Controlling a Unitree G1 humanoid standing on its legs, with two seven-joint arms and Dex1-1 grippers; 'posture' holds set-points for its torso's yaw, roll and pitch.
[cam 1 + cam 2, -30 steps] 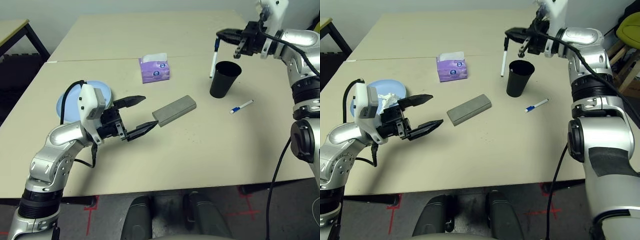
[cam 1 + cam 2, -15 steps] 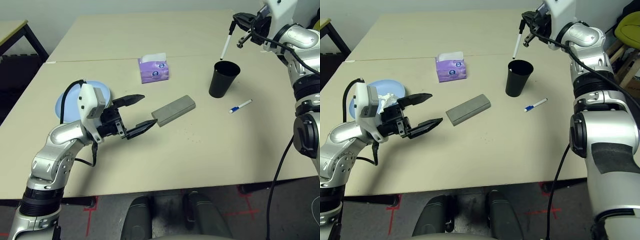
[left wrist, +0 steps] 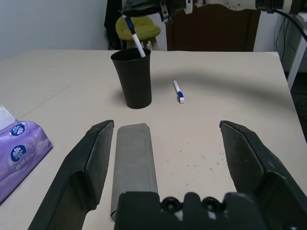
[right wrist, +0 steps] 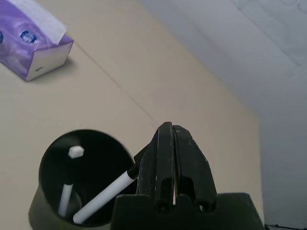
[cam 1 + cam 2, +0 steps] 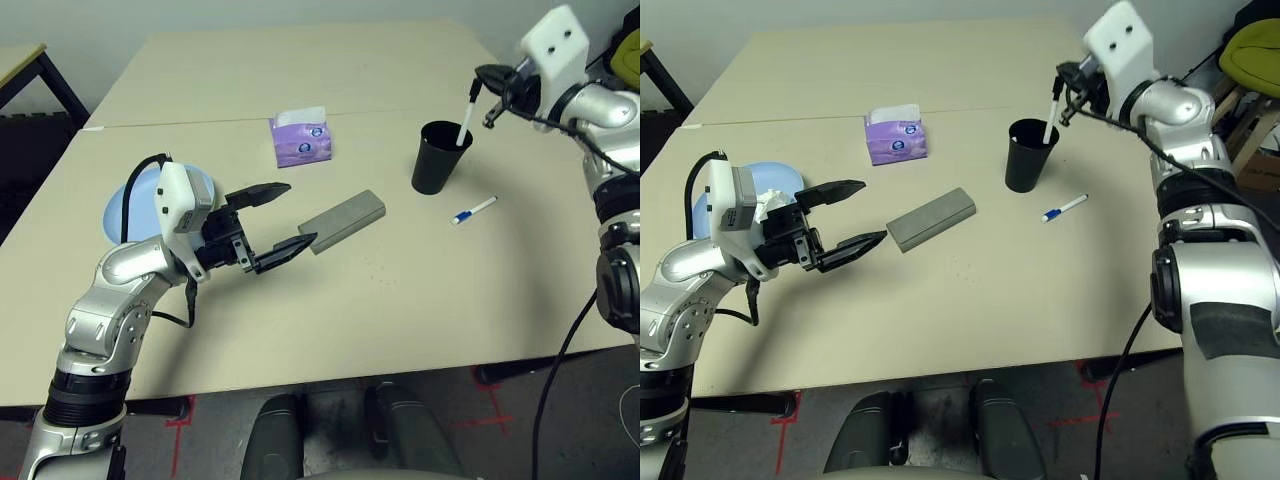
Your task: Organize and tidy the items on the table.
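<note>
My right gripper is shut on the top of a white marker pen whose lower end reaches into the black cup. In the right wrist view another white pen stands inside the cup. A further marker pen with a blue cap lies on the table right of the cup. My left gripper is open and hovers just left of the grey glasses case, not touching it. Behind my left forearm lies the light blue plate with a crumpled white tissue on it.
A purple tissue box stands behind the case, near the seam between the two tabletops. A chair with a yellow-green cushion stands past the table's right edge. Bare tabletop stretches in front of the case and cup.
My right gripper has carried the marker pen rightward and down from above the cup's left side until its lower end entered the cup. My left arm has stayed in place, open.
</note>
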